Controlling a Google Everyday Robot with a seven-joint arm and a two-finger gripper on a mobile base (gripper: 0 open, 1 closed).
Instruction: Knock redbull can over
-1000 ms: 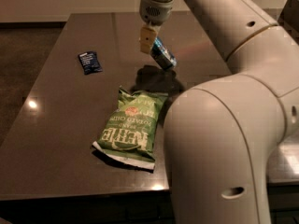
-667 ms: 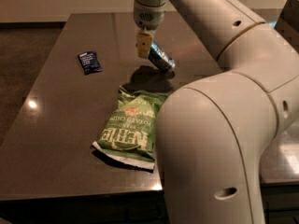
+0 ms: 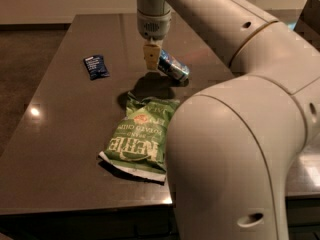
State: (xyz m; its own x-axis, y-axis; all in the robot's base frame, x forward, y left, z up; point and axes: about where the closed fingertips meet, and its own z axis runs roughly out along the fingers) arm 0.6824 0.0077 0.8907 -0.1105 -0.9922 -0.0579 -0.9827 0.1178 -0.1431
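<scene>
Tilted redbull can [image 3: 173, 67] just beside claw [image 3: 151, 60] above table [image 3: 65, 124]

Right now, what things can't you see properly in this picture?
- Camera view: the upper end of the redbull can is hidden behind the pincer, which hangs right beside it over the table.
- Camera view: the robot's arm covers the green chip bag's right edge and the table's right side.
- Camera view: the writing on the small blue packet is too small to read.
</scene>
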